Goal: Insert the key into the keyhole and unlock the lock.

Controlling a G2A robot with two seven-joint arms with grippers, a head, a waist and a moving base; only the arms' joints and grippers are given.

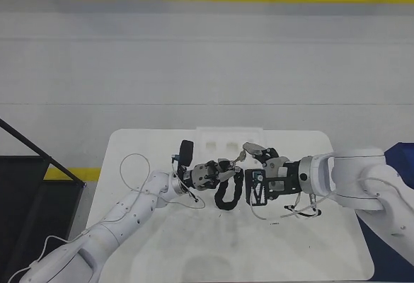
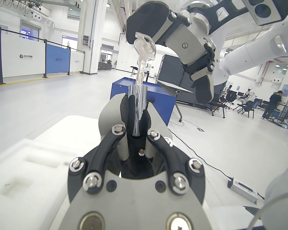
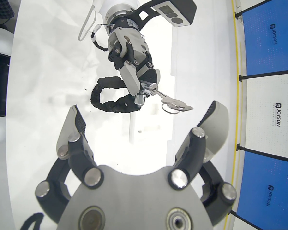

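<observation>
While I watch from far away, my left tool (image 2: 135, 106) is pinched tight on the lock (image 2: 137, 113), a shiny silver tube with a black cable loop (image 3: 105, 96) hanging from it. Near the middle of the top view, both tools sit close together above the white worktop (image 1: 320, 240). The key (image 2: 144, 48) is stuck into the keyhole (image 3: 153, 87) at the end of the silver tube. Its flat head pokes out toward my right tool (image 3: 144, 118). That right tool is spread wide. Its two fingers (image 3: 214, 118) sit on either side of the key's head, close to it, but in the right wrist view neither one touches it. A small ring (image 3: 169, 108) hangs on the key's head. The black loop droops just below the left tool in the top view. A white foam tray (image 1: 228, 136) with cut-out holes lies on the worktop, in the upper middle of the top view.
</observation>
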